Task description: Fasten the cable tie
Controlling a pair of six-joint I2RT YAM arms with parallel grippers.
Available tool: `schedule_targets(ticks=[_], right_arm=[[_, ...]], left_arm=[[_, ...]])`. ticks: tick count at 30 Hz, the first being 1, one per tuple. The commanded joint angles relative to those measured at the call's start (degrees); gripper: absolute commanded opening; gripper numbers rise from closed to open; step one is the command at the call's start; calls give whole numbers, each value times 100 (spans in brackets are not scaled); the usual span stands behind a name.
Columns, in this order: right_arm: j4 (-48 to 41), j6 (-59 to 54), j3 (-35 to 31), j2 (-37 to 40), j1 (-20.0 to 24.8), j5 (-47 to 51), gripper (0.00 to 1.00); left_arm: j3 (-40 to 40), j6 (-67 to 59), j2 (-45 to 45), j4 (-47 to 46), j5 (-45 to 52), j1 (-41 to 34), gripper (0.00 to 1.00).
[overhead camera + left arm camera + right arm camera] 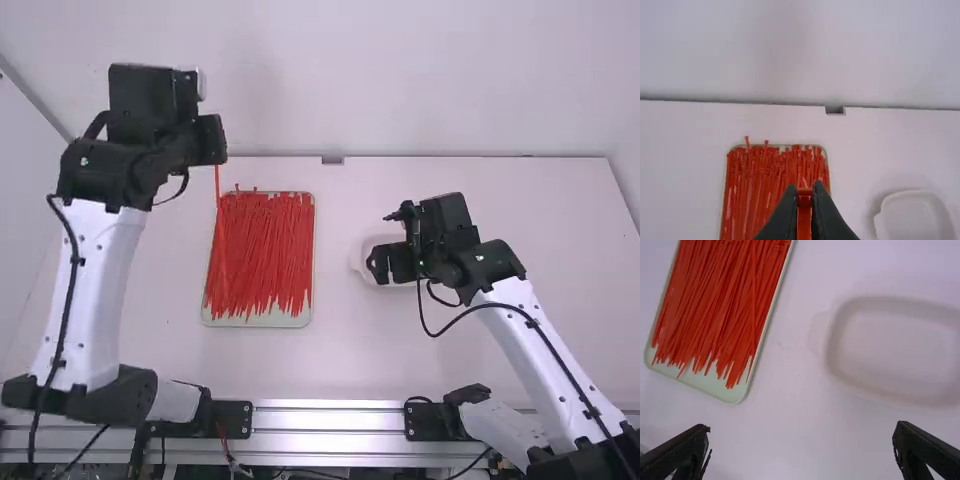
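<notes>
While our left gripper (804, 187) pinches one red plastic cable tie (216, 188) above the far corner of the pale tray (255, 321), our right gripper (800, 427) hangs open over the white plastic tub (890, 350). We judge the dangling strap could swing, spoiling any handover.

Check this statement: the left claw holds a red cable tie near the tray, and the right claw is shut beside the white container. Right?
No. The right claw is open, as the right wrist view shows. The left claw does hold a red cable tie near the tray, with the right claw beside the white container.
</notes>
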State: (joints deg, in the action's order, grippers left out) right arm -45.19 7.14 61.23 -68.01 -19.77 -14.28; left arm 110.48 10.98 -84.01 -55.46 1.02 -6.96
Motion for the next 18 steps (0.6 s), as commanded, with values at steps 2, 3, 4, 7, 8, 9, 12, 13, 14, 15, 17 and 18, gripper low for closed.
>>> schedule_targets(ticks=[2, 3, 4, 7, 8, 9, 12, 13, 14, 15, 17, 18], right_arm=[[-20, -166, 175, 105, -13, -238, 98], [-20, -157, 175, 105, -22, -243, 98], [-20, -160, 175, 105, -20, -243, 98], [-20, -162, 175, 105, -20, -264, 98], [-13, -164, 175, 105, -22, -315, 98], [-2, -177, 175, 105, -20, -380, 98], [72, -313, 175, 105, -9, -758, 98], [87, -313, 175, 105, -11, -802, 98], [138, -313, 175, 105, -22, -903, 98], [162, -313, 175, 105, -20, -957, 98], [267, -315, 175, 105, -11, -1130, 98], [286, -317, 175, 105, -9, -1172, 98]], left_arm=[[-1086, 15, 890, 411, -42, 24, 2], [-1615, 155, 1283, 706, -57, 20, 2], [-1851, 197, 1467, 844, -59, 20, 2], [-2811, 339, 2138, 1429, 4, 20, 5], [-3211, 437, 2406, 1657, -4, 20, 5], [-3429, 522, 2555, 1773, -7, 20, 5], [-4352, 798, 3126, 2328, 0, 22, 2], [-4476, 828, 3198, 2409, 0, 20, 2], [-4811, 920, 3368, 2649, 2, 20, 2], [-4999, 916, 3460, 2791, 59, 20, 2], [-5455, 872, 3654, 3213, 459, 20, 2], [-5541, 885, 3692, 3305, 533, 22, 2]])
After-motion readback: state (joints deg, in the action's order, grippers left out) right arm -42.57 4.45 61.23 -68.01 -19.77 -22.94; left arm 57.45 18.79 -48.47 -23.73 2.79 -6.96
